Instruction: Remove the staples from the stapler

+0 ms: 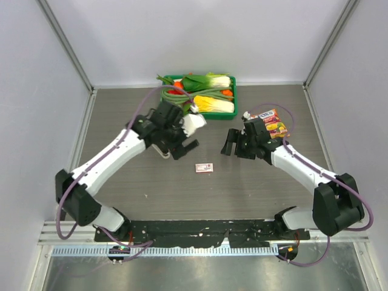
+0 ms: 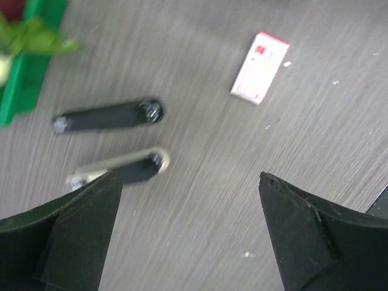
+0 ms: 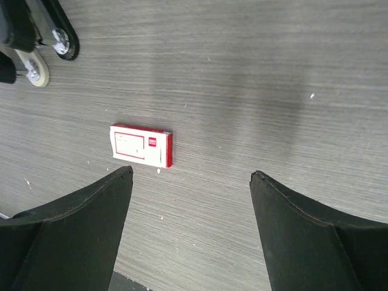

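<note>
The stapler (image 2: pixel 124 162) lay on the table (image 2: pixel 200 127) just beside the black stapler (image 2: pixel 106 116); we saw its near end cut off behind a left gripper (image 2: pixel 189 182) finger (view blurred). Both the left and the right gripper (image 3: pixel 191 176) stood spread wide, grasping nothing. We could not resolve any staples.

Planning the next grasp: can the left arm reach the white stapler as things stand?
Probably yes. The left gripper is open above the table, the white stapler lies free next to one finger, and the black stapler beside it lies apart, not touching.
</note>
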You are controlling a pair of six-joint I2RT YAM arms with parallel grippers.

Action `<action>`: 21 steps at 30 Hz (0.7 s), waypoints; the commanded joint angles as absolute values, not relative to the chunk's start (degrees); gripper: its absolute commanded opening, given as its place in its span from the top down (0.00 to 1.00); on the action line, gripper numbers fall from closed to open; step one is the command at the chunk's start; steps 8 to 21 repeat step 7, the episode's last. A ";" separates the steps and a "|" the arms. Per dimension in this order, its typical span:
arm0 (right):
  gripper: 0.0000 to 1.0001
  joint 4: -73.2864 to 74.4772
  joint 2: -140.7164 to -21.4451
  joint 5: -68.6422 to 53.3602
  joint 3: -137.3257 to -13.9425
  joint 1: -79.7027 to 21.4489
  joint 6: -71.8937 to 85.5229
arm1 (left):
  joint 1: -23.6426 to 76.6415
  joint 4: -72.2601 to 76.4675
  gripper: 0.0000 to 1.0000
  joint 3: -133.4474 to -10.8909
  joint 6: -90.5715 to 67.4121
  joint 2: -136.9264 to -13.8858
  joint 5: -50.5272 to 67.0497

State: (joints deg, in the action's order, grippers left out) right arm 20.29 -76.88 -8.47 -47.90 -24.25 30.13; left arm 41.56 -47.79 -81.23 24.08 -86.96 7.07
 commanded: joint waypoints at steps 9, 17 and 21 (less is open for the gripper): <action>0.16 25.75 -69.88 -6.33 -55.11 -23.99 23.47 | 10.85 -53.27 0.00 -75.61 11.78 -72.62 19.24; 0.16 25.75 -69.88 -6.33 -55.11 -23.99 23.47 | 10.85 -53.27 0.00 -75.61 11.78 -72.62 19.24; 0.16 25.75 -69.88 -6.33 -55.11 -23.99 23.47 | 10.85 -53.27 0.00 -75.61 11.78 -72.62 19.24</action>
